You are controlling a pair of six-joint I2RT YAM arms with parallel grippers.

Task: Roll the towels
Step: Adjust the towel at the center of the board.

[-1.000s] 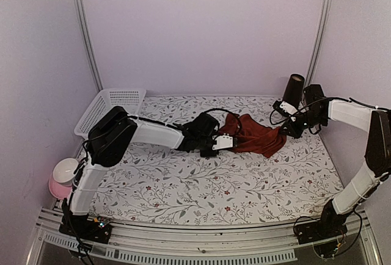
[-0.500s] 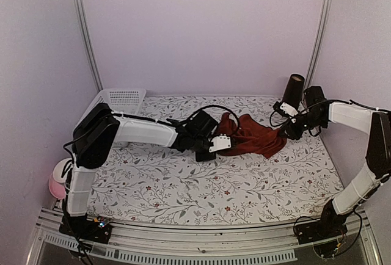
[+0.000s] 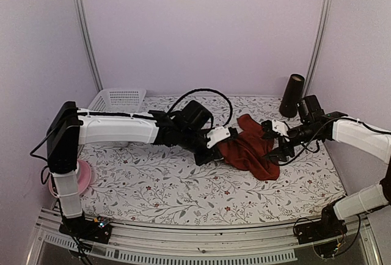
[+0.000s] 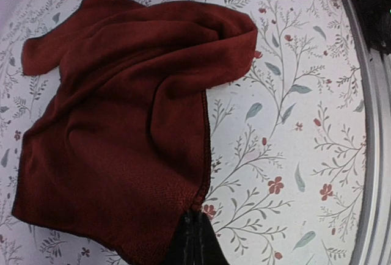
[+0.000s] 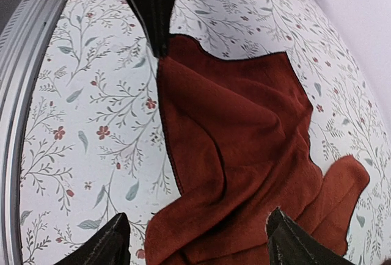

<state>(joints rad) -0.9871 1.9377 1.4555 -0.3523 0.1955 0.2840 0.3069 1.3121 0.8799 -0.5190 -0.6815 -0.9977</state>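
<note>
Lying on the table (image 3: 159, 185), a little toward the right edge and about midway between the far and near edges, a dark red towel (image 3: 247, 152) is seen. It is plain, soft and crumpled. It is partly spread out, with thick folds bunched up at one end and a stitched hem along its sides.

One corner of its hem is pinched by the left gripper (image 4: 194, 231), which is closed tight on it. The right gripper (image 5: 197, 228) is held low over the other end of the towel with its two fingers spread wide apart, and nothing is gripped by it.

The table is covered with a pattern of leaves and small red flowers. A white basket (image 3: 119, 100) is set in the far left corner. A dark cup (image 3: 292, 87) is stood upright near the far right corner. A pink dish (image 3: 84, 178) is seen at the left edge. A black cable (image 3: 204, 93) is looped above the left arm.
</note>
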